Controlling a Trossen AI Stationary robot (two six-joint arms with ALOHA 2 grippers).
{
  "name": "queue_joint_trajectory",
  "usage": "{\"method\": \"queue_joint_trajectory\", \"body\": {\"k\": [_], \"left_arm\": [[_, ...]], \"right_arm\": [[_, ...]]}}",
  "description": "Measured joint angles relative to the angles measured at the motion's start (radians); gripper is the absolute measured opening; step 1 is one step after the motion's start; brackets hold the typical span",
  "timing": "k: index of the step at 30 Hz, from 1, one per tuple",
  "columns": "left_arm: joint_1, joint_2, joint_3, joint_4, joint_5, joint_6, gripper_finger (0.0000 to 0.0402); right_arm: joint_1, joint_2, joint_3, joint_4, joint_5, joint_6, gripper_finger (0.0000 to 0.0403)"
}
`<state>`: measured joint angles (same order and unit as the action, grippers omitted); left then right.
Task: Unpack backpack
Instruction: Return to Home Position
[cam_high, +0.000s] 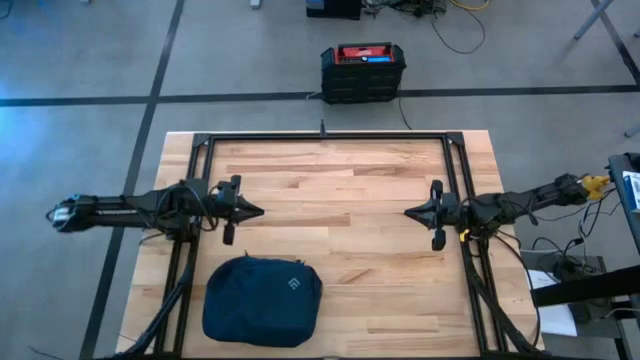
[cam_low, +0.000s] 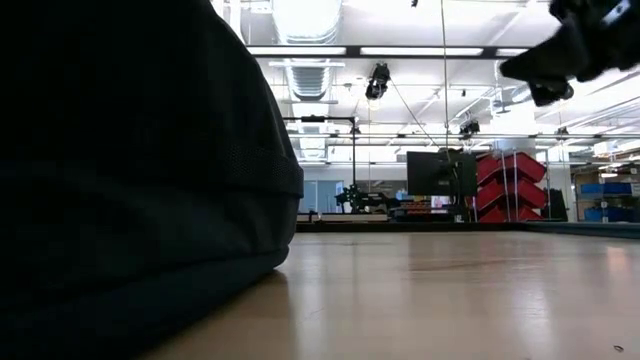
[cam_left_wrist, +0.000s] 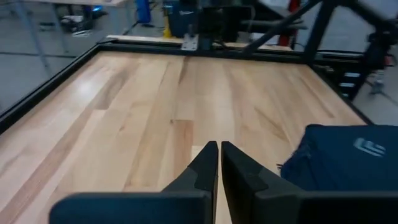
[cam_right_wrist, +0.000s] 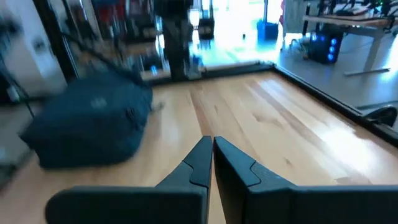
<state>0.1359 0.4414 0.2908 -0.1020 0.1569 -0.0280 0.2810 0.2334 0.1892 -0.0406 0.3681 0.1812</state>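
Note:
The dark navy backpack (cam_high: 262, 301) lies flat on the wooden table near its front edge, left of centre, its white logo (cam_high: 292, 287) facing up. It also shows in the left wrist view (cam_left_wrist: 348, 163), the right wrist view (cam_right_wrist: 93, 122) and as a dark mass in the low view (cam_low: 130, 170). My left gripper (cam_high: 258, 211) hovers shut above the table, beyond the backpack. My right gripper (cam_high: 408, 211) hovers shut at the table's right half, facing the left one. Neither holds anything.
A black frame (cam_high: 325, 137) borders the table along its far and side edges. A black crate with a red top (cam_high: 362, 72) stands on the floor beyond the far edge. Bare wood (cam_high: 335, 200) lies between the two grippers.

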Motion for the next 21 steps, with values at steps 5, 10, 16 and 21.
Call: {"method": "queue_joint_trajectory", "body": {"k": [5,10,16,21], "left_arm": [[0.02,-0.139,-0.004,-0.07,0.0,0.008,0.0],[0.018,-0.324,-0.05,-0.11,-0.009,-0.042,0.0],[0.012,-0.441,-0.146,-0.1,-0.009,-0.05,0.0],[0.008,-0.429,-0.237,0.017,-0.036,-0.096,0.0]], "right_arm": [[0.0,-0.145,-0.093,0.023,-0.009,-0.029,0.0002],[0.0,-0.22,-0.152,0.031,-0.01,-0.056,0.0002],[0.0,-0.218,-0.155,0.04,-0.01,-0.152,0.0002],[0.0,-0.204,-0.156,0.041,-0.02,-0.175,0.0002]]}}
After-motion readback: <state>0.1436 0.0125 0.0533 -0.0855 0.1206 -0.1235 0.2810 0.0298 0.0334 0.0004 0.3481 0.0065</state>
